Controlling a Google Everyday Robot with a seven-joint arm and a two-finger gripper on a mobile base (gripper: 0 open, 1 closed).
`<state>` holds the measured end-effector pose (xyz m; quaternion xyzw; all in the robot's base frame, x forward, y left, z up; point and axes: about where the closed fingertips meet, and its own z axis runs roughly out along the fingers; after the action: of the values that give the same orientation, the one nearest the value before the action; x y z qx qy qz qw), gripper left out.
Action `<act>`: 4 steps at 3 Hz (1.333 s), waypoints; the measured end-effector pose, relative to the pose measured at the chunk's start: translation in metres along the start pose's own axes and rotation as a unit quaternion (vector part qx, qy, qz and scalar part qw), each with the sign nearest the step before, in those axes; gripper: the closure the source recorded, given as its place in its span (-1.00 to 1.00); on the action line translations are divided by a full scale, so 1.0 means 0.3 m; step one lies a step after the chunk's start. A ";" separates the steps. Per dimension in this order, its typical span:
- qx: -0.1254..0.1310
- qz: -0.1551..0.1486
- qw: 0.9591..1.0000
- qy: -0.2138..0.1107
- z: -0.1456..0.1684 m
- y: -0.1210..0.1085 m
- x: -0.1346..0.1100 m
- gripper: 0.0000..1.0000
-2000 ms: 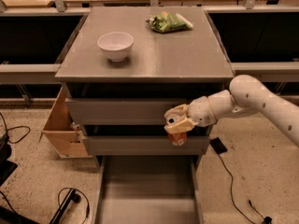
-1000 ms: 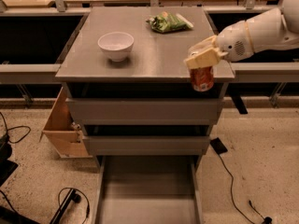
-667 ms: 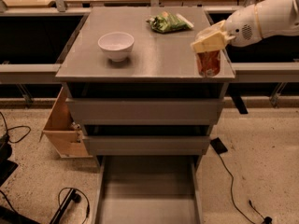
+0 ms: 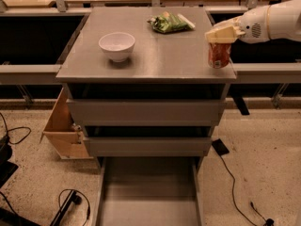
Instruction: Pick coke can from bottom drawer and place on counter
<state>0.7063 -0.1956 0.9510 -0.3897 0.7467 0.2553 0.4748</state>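
Observation:
The coke can (image 4: 218, 55), red-orange, stands upright at the right front corner of the grey counter (image 4: 155, 60), at or just above its surface. My gripper (image 4: 220, 37) reaches in from the right on the white arm and is shut on the can's top. The bottom drawer (image 4: 148, 192) is pulled out below the cabinet, and its flat floor shows nothing in it.
A white bowl (image 4: 116, 45) sits on the counter's left half and a green snack bag (image 4: 169, 22) at its back. Two shut grey drawers (image 4: 146, 112) face front. A tan wooden box (image 4: 63, 126) stands at the cabinet's left. Cables and a black object (image 4: 219, 147) lie on the floor.
My gripper has carried the can up from in front of the drawers to the counter's right front corner, then lowered it slightly there.

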 end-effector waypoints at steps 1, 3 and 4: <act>0.022 0.019 0.999 -0.024 0.007 -0.084 0.053 1.00; 0.033 0.037 0.998 -0.042 0.020 -0.138 0.105 0.46; 0.033 0.037 0.998 -0.042 0.020 -0.138 0.105 0.00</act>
<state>0.7357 -0.2253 0.9193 -0.3352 0.7480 0.2637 0.5086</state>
